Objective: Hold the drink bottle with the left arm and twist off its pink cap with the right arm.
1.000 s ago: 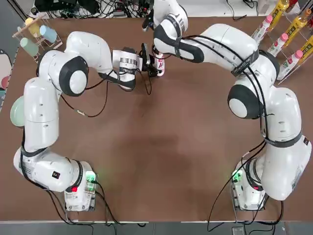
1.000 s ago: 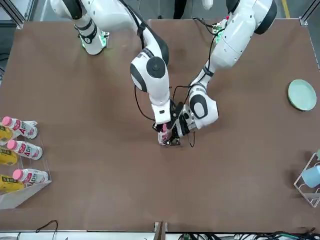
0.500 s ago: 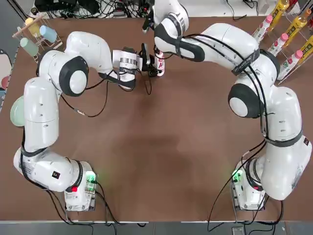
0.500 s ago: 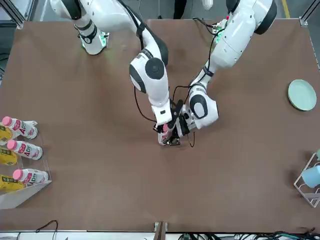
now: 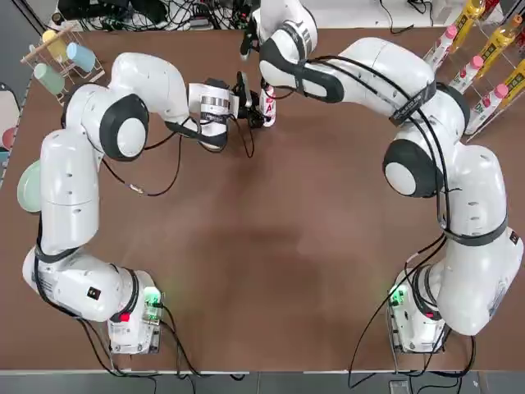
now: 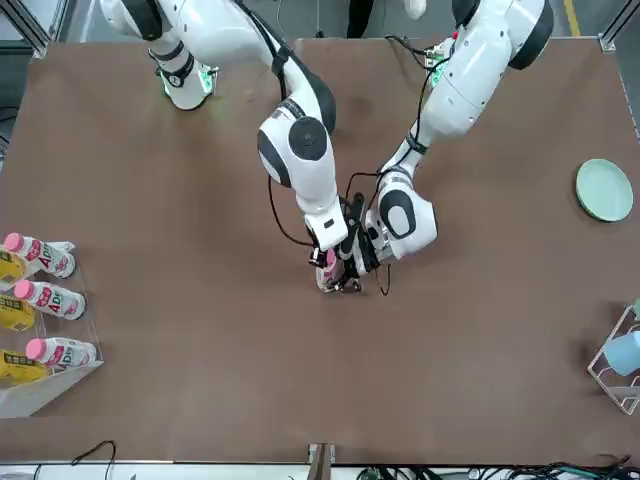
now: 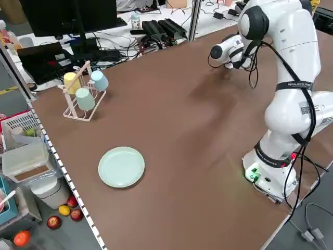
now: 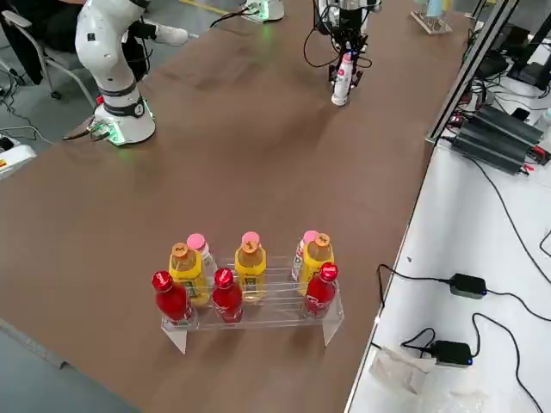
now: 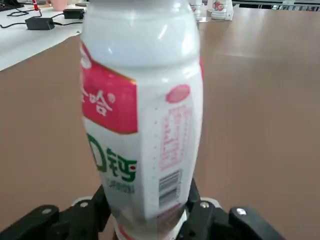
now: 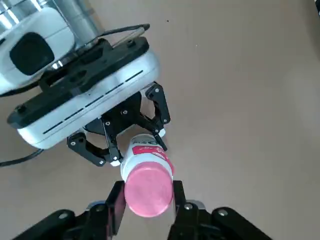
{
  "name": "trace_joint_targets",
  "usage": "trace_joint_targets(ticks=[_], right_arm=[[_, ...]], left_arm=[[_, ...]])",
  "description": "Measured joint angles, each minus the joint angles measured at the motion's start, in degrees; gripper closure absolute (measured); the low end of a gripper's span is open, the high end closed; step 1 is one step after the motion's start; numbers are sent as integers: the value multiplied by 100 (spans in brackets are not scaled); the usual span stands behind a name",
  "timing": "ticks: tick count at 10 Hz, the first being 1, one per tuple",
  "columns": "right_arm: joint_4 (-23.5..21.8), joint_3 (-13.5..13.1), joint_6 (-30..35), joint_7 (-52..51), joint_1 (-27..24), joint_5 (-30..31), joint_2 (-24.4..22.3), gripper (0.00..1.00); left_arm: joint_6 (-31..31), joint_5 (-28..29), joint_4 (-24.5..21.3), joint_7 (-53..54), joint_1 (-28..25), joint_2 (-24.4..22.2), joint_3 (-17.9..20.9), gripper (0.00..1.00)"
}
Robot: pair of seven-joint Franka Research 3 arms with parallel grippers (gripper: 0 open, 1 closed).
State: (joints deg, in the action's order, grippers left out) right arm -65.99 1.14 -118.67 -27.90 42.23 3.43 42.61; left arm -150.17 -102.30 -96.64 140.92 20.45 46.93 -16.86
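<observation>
Bottle (image 9: 142, 110) is between the middle and the far edge of the table (image 5: 246, 271), its lower part pinched by the left gripper (image 9: 150, 207), while the right gripper (image 10: 149, 184) pinches its pink cap (image 10: 149, 190).

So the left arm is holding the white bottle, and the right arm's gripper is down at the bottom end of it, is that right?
Not quite: the right arm's gripper is at the pink cap, as the right wrist view shows. The left arm's gripper is indeed holding the white bottle.
</observation>
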Motion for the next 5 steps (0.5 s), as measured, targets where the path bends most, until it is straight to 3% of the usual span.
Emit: trace_joint_targets(ticks=[5], right_arm=[[0, -2, -49, -600, -29, 7, 1, 57]], left_arm=[[-24, 0, 88, 0, 1, 49, 2, 40]])
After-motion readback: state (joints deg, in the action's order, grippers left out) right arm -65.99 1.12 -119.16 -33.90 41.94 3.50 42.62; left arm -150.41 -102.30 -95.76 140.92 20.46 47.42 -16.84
